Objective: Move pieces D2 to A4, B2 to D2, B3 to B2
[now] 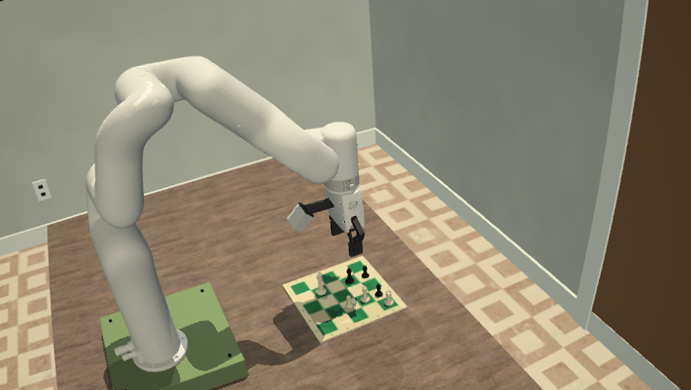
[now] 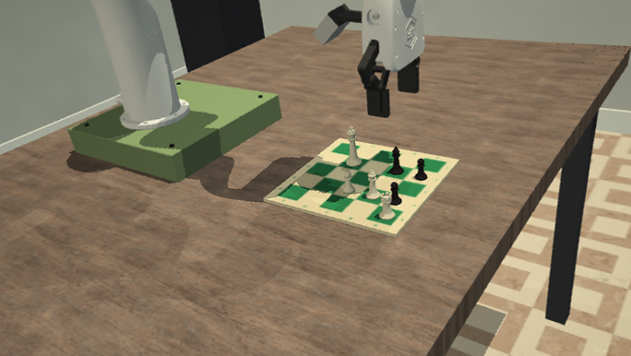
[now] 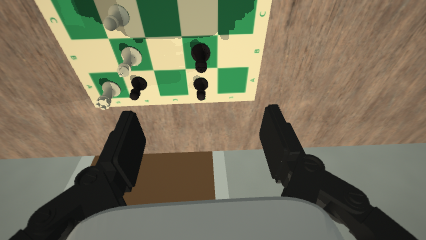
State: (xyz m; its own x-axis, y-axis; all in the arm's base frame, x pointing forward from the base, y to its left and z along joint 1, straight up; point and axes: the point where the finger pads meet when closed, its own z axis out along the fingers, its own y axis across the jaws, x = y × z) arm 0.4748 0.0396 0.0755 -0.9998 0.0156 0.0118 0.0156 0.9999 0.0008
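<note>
The surface (image 1: 211, 240) (image 2: 103, 294) (image 3: 340, 90) is showing brown wood-look grain, mostly matt, its streaks running on toward the edge nearest the table leg (image 2: 573, 228), which is looking like smooth, dark painted metal. The arm (image 1: 136, 280) (image 2: 140, 68) is wearing smooth white paint or plastic, catching glossy highlights at its bends. Its green block (image 1: 205, 307) (image 2: 236, 95) is looking matt and smooth. The pincer (image 1: 345, 240) (image 2: 394, 99) (image 3: 202, 122) is showing dull black plastic-like fingers. The chessboard (image 1: 320, 337) (image 2: 403, 222) (image 3: 165, 103) is appearing flat and smooth.
</note>
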